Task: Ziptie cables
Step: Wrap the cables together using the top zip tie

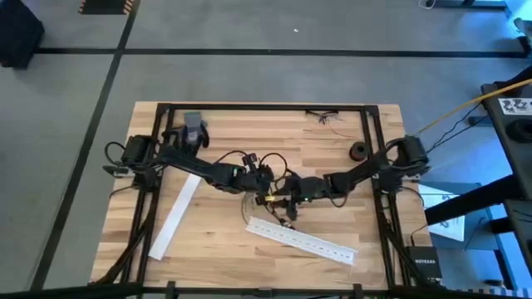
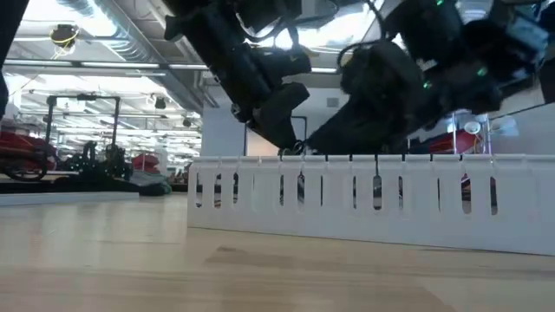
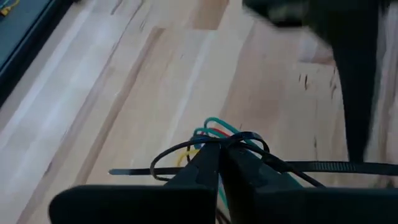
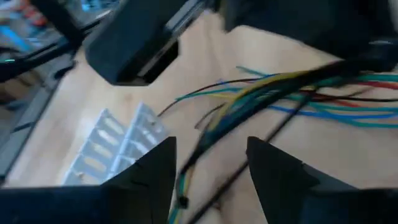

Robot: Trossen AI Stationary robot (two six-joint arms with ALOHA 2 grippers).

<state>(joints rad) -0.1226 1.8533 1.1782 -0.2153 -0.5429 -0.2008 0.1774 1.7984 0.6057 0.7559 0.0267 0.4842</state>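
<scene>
I have both dark arms meeting over the middle of the pale wooden table, above the long white slotted plastic strip that lies slantwise near the front edge. My left gripper has its fingers pinched close together on a thin black zip tie, whose strap curls into a loose loop around the cables, a limp bundle of thin green, blue, red and yellow wires held just above the table between the two grippers. My right gripper stands with its fingers well apart, the bundle running across the gap between them without being clamped. As I judge it, the tie is around the wires but not cinched: the loop is slack, so tightening remains. A second white strip lies apart on the left.
</scene>
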